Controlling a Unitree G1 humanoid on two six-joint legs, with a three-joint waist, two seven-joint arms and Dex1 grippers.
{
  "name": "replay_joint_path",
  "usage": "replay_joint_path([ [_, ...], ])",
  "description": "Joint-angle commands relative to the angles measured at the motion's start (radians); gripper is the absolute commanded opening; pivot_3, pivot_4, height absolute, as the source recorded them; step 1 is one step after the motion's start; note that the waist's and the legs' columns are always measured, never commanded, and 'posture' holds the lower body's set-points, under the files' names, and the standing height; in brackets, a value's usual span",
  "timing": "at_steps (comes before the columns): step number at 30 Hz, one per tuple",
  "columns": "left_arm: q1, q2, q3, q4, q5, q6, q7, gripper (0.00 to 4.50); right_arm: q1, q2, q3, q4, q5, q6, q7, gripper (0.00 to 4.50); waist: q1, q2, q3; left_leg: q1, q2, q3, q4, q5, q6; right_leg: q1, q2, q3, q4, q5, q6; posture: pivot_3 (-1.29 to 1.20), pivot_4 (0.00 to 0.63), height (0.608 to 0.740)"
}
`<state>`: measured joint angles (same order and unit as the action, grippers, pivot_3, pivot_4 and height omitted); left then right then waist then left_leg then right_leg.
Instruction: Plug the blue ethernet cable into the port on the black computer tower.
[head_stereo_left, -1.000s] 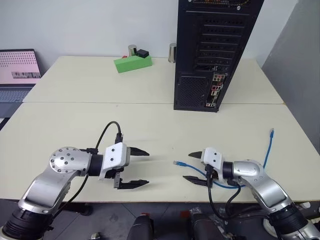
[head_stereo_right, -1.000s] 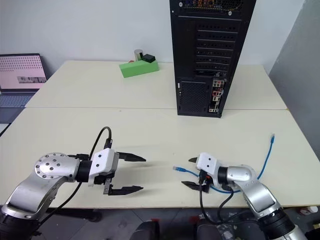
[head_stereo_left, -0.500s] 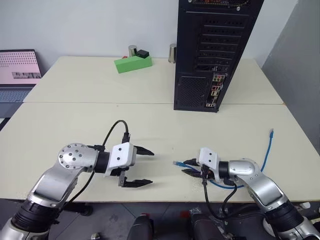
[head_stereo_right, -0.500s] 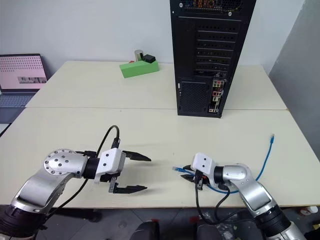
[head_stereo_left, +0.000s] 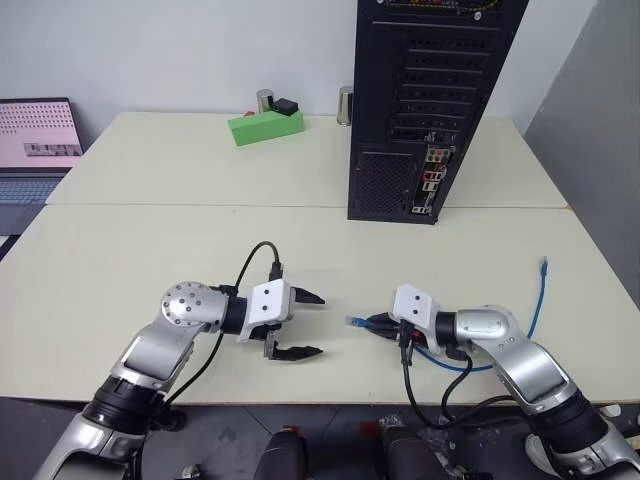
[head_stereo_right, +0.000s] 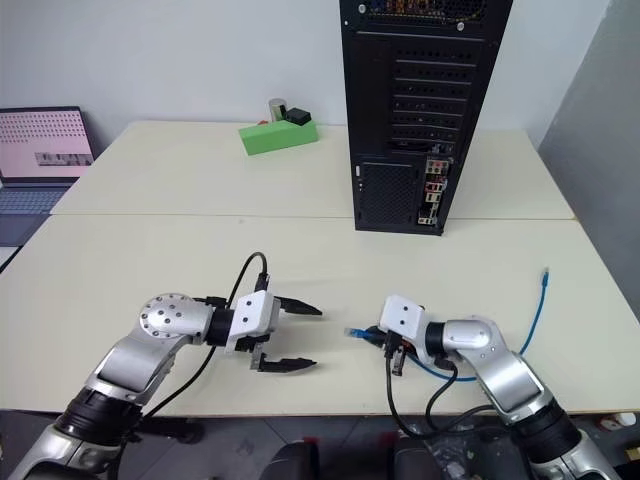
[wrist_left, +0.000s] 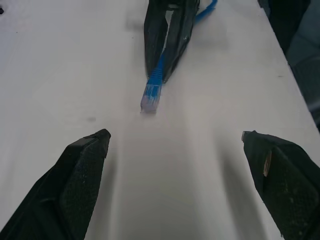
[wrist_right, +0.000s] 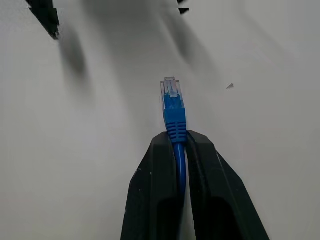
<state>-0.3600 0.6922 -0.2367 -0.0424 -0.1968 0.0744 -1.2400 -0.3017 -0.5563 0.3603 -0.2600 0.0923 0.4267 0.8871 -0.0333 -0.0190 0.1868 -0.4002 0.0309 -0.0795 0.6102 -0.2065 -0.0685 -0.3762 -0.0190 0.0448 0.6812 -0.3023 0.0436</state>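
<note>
Our right fingers (wrist_right: 175, 165), open a second ago, now pinch the blue ethernet cable (wrist_right: 173, 112) on the counter (head_stereo_left: 150, 250), its plug poking just beyond their tips, while our approaching left fingers (head_stereo_left: 303, 326) gape empty, ready for the cable's plug.

one tower (head_stereo_left: 432, 100), one cable (head_stereo_left: 535, 300) — two grippers, one green block (head_stereo_left: 265, 126)

Bright even indoor light, soft shadows on table (head_stereo_left: 150, 250), wrist views slightly blurred
</note>
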Motion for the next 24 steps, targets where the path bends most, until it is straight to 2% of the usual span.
replay_joint_path([
  [1, -0.044, -0.032, -0.017, 0.036, -0.008, -0.027, -0.03, 4.5, -0.023, -0.001, 0.002, -0.06, 0.002, 0.002, 0.01, 0.05, 0.0, 0.0, 0.0, 0.0, 0.0, 0.0, 0.0, 0.0, 0.0, 0.0, 0.0, 0.0, 0.0, 0.0, 0.0, 0.0, 0.15, 0.74],
  [7, -0.101, -0.077, -0.048, 0.113, 0.005, -0.072, -0.069, 4.5, -0.044, 0.001, 0.004, -0.089, 0.009, 0.013, 0.017, 0.04, 0.0, 0.0, 0.0, 0.0, 0.0, 0.0, 0.0, 0.0, 0.0, 0.0, 0.0, 0.0, 0.0, 0.0, 0.0, 0.0, 0.15, 0.74],
  [10, -0.119, -0.094, -0.056, 0.139, 0.014, -0.086, -0.077, 4.08, -0.05, 0.0, 0.006, -0.1, 0.013, 0.022, 0.018, 0.04, 0.0, 0.0, 0.0, 0.0, 0.0, 0.0, 0.0, 0.0, 0.0, 0.0, 0.0, 0.0, 0.0, 0.0, 0.0, 0.0, 0.15, 0.74],
  [20, -0.147, -0.117, -0.061, 0.186, 0.033, -0.114, -0.088, 2.09, -0.061, 0.0, 0.007, -0.124, 0.015, 0.036, 0.017, 0.04, 0.0, 0.0, 0.0, 0.0, 0.0, 0.0, 0.0, 0.0, 0.0, 0.0, 0.0, 0.0, 0.0, 0.0, 0.0, 0.0, 0.15, 0.74],
  [24, -0.153, -0.123, -0.063, 0.199, 0.046, -0.133, -0.083, 1.09, -0.066, -0.001, 0.008, -0.129, 0.015, 0.039, 0.018, 0.04, 0.0, 0.0, 0.0, 0.0, 0.0, 0.0, 0.0, 0.0, 0.0, 0.0, 0.0, 0.0, 0.0, 0.0, 0.0, 0.0, 0.15, 0.74],
])
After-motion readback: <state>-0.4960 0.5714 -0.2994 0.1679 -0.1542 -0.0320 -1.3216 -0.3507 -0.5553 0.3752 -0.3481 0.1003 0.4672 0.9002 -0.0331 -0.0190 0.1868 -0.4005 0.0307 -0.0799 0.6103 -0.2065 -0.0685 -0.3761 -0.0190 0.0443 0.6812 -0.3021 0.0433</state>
